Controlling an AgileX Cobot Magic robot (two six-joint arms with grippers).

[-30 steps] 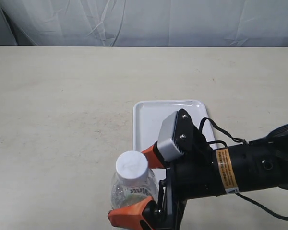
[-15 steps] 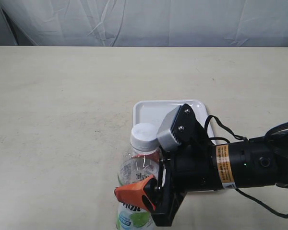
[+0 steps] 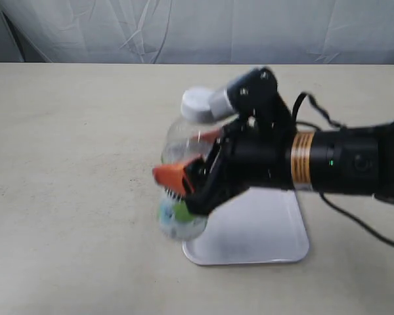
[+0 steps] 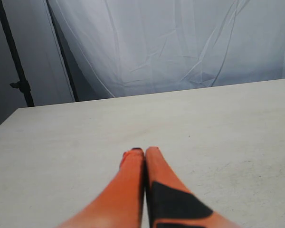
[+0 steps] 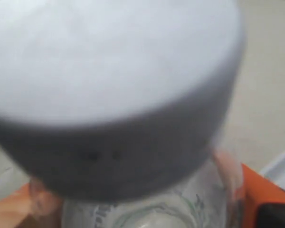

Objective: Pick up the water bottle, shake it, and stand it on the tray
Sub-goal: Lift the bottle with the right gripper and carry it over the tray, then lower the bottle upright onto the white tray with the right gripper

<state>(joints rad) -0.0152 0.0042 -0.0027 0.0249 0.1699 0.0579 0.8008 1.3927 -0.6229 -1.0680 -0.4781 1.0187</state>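
The water bottle hangs in the air over the left rim of the white tray, tilted and blurred, its white cap toward the far side. My right gripper is shut on the bottle's clear body, with one orange finger on the near side. In the right wrist view the cap fills most of the picture, and the bottle's shoulder sits between the orange fingers. My left gripper is shut on nothing, well above bare table; the exterior view does not show it.
The beige table stretches wide to the left and behind. A white curtain hangs along the far edge. The right arm's black body and cable lie over the tray's right side. A dark stand pole rises beyond the table.
The right gripper has swung the bottle from the near edge up and toward the far side, and more of the tray now shows below the arm. The bottle is motion-blurred.
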